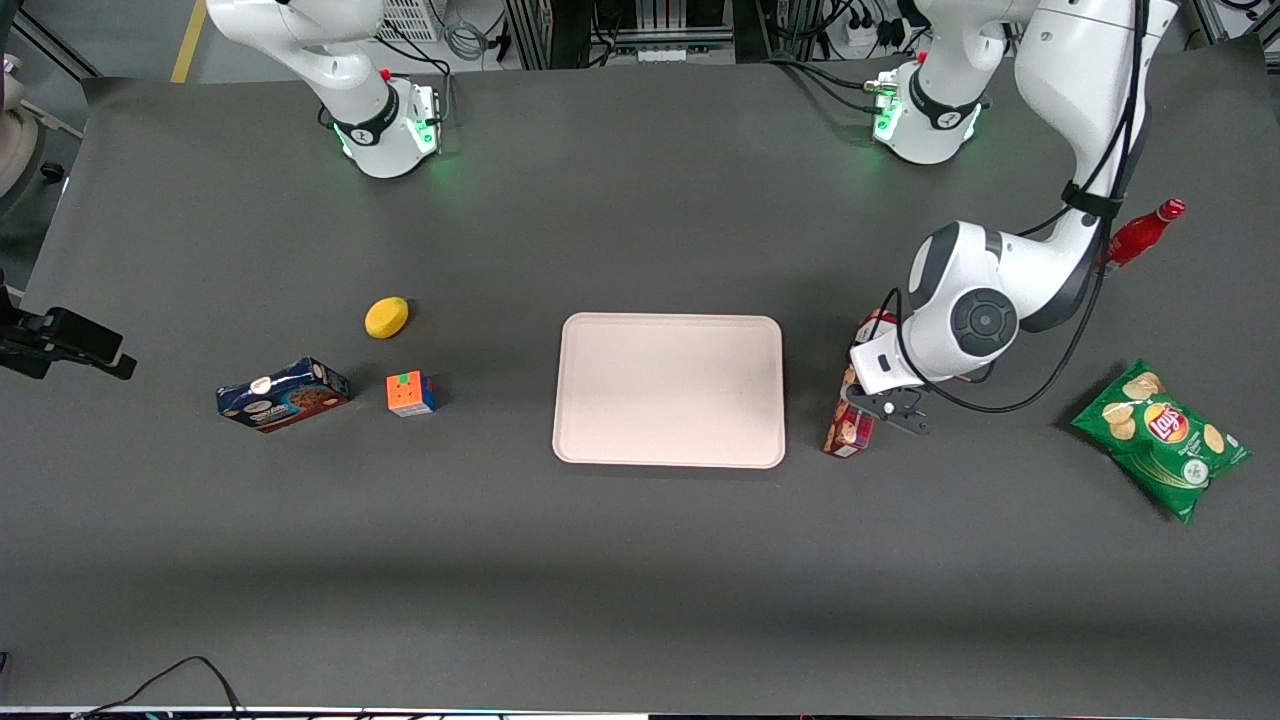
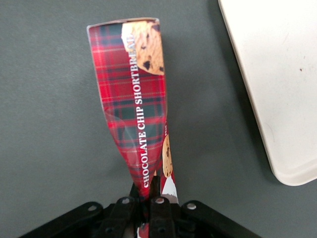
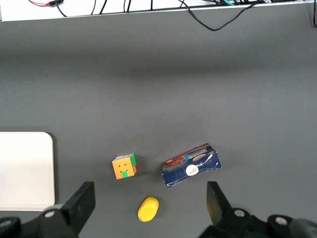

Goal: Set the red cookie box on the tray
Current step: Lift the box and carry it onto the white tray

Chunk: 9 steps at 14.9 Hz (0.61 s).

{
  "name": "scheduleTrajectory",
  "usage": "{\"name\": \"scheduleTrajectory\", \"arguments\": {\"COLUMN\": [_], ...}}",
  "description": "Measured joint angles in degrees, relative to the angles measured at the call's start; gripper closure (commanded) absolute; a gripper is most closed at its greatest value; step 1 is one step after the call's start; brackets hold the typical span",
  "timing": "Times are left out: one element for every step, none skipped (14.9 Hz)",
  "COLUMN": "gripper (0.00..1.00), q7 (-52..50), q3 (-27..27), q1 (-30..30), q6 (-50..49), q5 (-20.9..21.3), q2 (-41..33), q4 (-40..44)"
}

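Observation:
The red cookie box (image 1: 850, 424), a long tartan carton with cookie pictures, hangs beside the tray (image 1: 668, 388), toward the working arm's end of the table. My gripper (image 1: 880, 408) is shut on it, pinching its middle so hard that the carton (image 2: 134, 99) is squeezed flat between the fingers (image 2: 159, 210). The rest of the box juts out away from the gripper over the dark table. The pale pinkish-cream tray's rounded corner (image 2: 292, 168) shows close beside the box, and the tray holds nothing.
A green chips bag (image 1: 1160, 437) and a red bottle (image 1: 1142, 232) lie toward the working arm's end. Toward the parked arm's end are a dark blue cookie box (image 1: 283, 394), a colour cube (image 1: 410, 393) and a yellow lemon (image 1: 386, 317).

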Motion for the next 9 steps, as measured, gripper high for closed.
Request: {"name": "scheduleTrajectory", "arguments": {"gripper": [0.92, 0.92, 0.92, 0.91, 0.91, 0.91, 0.91, 0.91, 0.91], "q7": [0.0, -0.1, -0.6, -1.9, -3.9, -6.3, -8.5, -11.1, -14.4], "q3": [0.1, 0.2, 0.3, 0.4, 0.4, 0.3, -0.2, -1.2, -2.8], "q1": [0.1, 0.2, 0.3, 0.4, 0.4, 0.4, 0.4, 0.3, 0.3], "q6": [0.0, -0.5, -2.1, -4.6, -7.6, -10.5, -12.3, -13.1, -13.2], "q5": [0.0, -0.1, -0.5, -1.1, -1.6, -1.8, -2.0, -2.3, -2.7], "q2": [-0.2, -0.7, -1.3, -1.9, -2.6, -3.3, -3.7, -3.9, -4.0], "q4": [0.2, 0.6, 1.5, 2.9, 4.8, 6.7, 8.3, 9.4, 10.1]}}
